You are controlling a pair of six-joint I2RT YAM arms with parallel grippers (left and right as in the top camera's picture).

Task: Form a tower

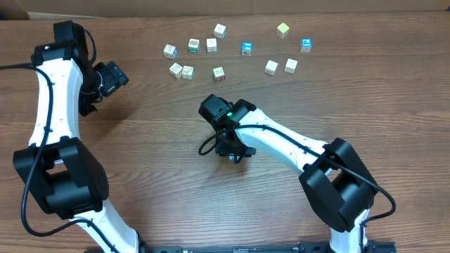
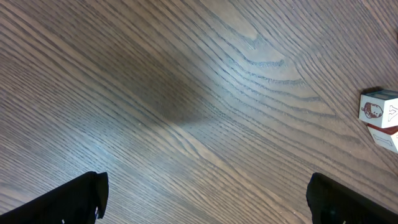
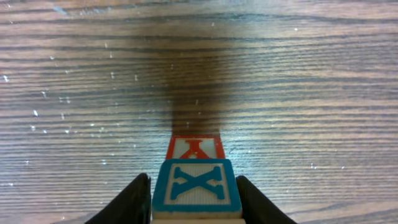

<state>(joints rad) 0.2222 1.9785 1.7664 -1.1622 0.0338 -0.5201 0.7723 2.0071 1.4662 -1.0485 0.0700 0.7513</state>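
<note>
In the right wrist view a pale cube with a blue X face (image 3: 196,186) sits between my right gripper's (image 3: 193,184) two dark fingers, which press against its sides. Just beyond it stands a cube with a red printed face (image 3: 195,147) on the table; the two line up as a narrow tower, though contact between them cannot be made out. From overhead the right gripper (image 1: 232,151) hides this tower at the table's centre. My left gripper (image 1: 112,76) hovers at the back left, jaws spread wide over bare wood (image 2: 205,193).
Several loose cubes lie scattered along the back of the table, among them a yellow-green one (image 1: 283,29) and a blue-faced one (image 1: 306,45). The left wrist view catches a red-printed cube (image 2: 378,109) at its right edge.
</note>
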